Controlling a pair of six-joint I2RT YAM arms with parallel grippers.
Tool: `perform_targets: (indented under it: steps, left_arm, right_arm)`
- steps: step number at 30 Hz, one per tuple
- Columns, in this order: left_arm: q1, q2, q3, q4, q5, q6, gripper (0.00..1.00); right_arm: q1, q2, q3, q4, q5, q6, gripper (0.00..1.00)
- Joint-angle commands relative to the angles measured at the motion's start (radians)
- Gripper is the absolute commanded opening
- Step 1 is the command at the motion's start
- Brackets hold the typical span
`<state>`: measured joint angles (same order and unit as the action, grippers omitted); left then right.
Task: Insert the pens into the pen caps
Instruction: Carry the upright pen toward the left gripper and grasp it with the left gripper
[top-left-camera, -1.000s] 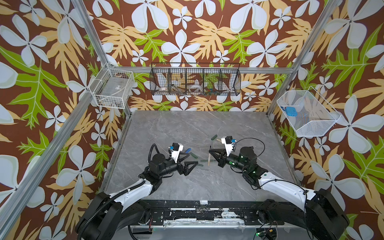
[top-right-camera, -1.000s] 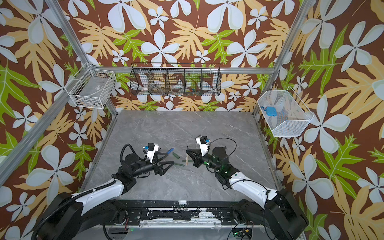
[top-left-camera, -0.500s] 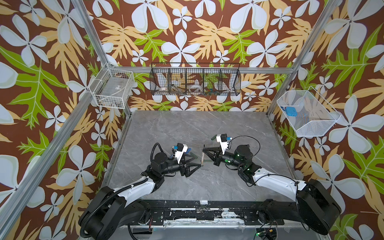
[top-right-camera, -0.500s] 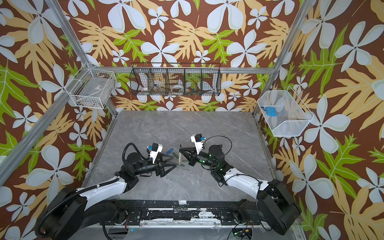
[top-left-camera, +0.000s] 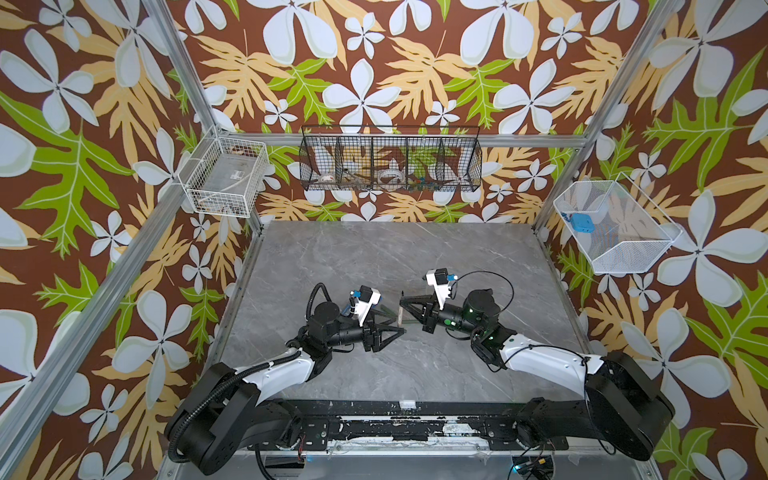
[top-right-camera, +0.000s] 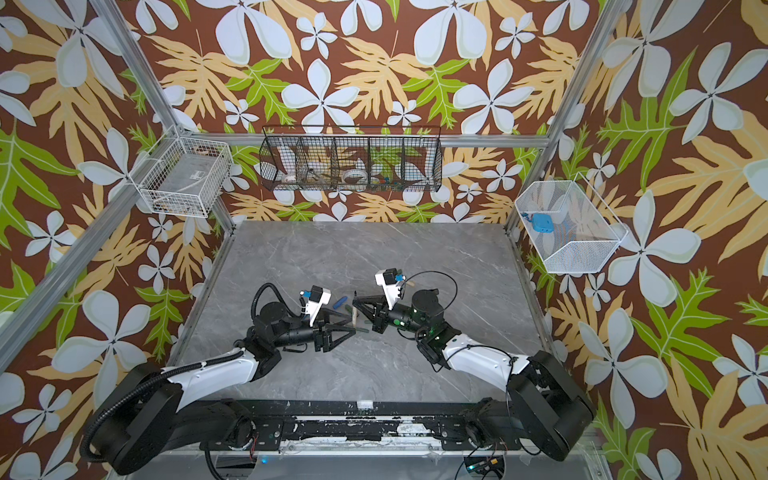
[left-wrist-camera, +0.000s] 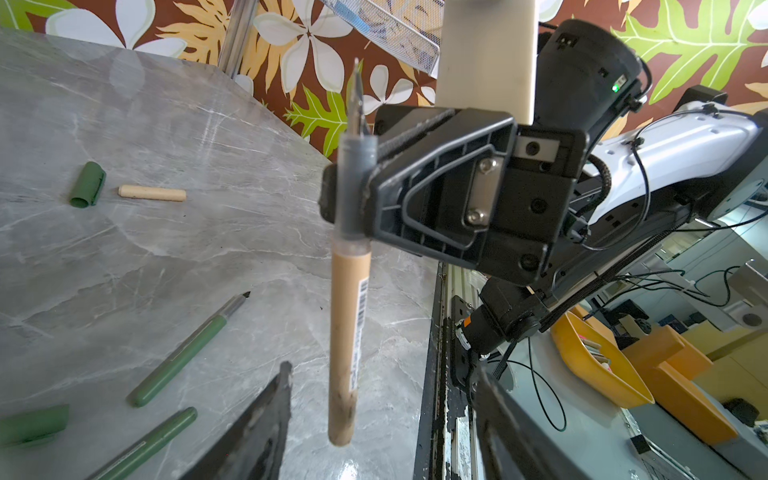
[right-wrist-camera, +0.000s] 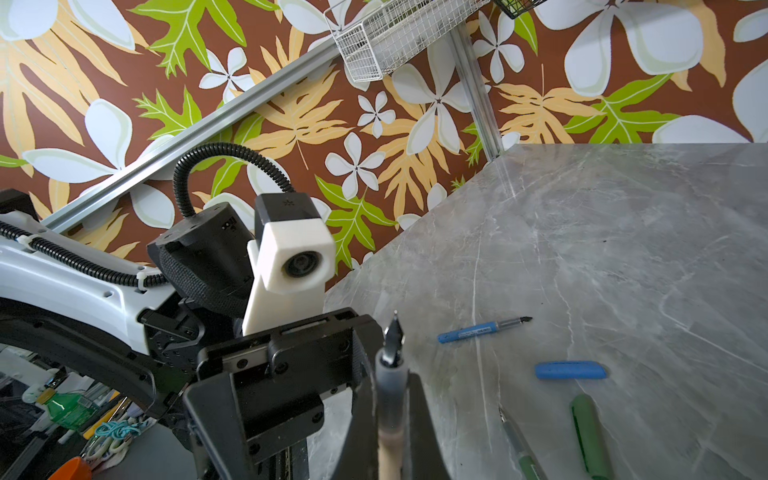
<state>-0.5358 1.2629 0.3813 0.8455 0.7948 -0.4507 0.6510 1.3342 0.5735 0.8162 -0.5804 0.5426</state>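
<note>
Both grippers have drawn in toward each other since a second ago, and your left gripper (top-left-camera: 395, 328) has narrowed its jaws. They now stand part-open with nothing in them. In the left wrist view, its fingers (left-wrist-camera: 266, 415) sit either side of the lower end of the tan pen (left-wrist-camera: 350, 316), with a gap on each side.

Your right gripper (top-left-camera: 405, 306) is clamped on that tan pen at its grey grip section. It holds the pen upright above the table (top-left-camera: 374, 257), nib up, with the tan barrel hanging below the jaws.

Moving outward from the tan pen, a green pen (left-wrist-camera: 187, 349) and a second green pen (left-wrist-camera: 145, 444) lie flat on the table near it, both uncapped. A green cap (left-wrist-camera: 33, 424) lies beside the second one.

In the right wrist view, the blue pen (right-wrist-camera: 482, 330) and the blue cap (right-wrist-camera: 569, 370) lie near the tan pen, apart from each other.

Farther from the tan pen, the tan cap (left-wrist-camera: 151, 193) lies just beside another green cap (left-wrist-camera: 87, 184), not touching it.
</note>
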Motion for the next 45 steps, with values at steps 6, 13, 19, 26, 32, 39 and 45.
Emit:
perform_targets:
  steps: [6, 13, 19, 26, 32, 39, 45]
  left_arm:
    - [-0.004, 0.026, 0.015, 0.036, 0.019, -0.013, 0.5]
    - [-0.005, 0.042, 0.021, 0.04, 0.027, -0.016, 0.4]
    - [-0.005, 0.047, 0.024, 0.039, 0.032, -0.016, 0.26]
    - [-0.005, 0.041, 0.022, 0.03, 0.026, -0.007, 0.11]
    - [-0.006, 0.032, 0.025, -0.011, -0.013, 0.022, 0.03]
    - [-0.006, 0.018, 0.026, -0.039, -0.031, 0.047, 0.0]
    - [-0.018, 0.005, 0.042, -0.112, -0.052, 0.095, 0.0]
  right_arm:
    - [0.013, 0.034, 0.014, 0.072, -0.033, 0.014, 0.01]
    - [0.016, 0.029, 0.006, 0.071, -0.028, 0.006, 0.01]
    - [0.016, 0.025, 0.0, 0.068, -0.023, -0.001, 0.01]
    - [0.016, 0.028, 0.002, 0.043, -0.029, -0.017, 0.02]
    - [0.016, -0.004, -0.002, 0.003, 0.003, -0.038, 0.14]
    - [0.016, -0.02, 0.011, -0.054, 0.012, -0.05, 0.19]
    - [0.016, 0.005, 0.032, -0.057, -0.033, -0.037, 0.35]
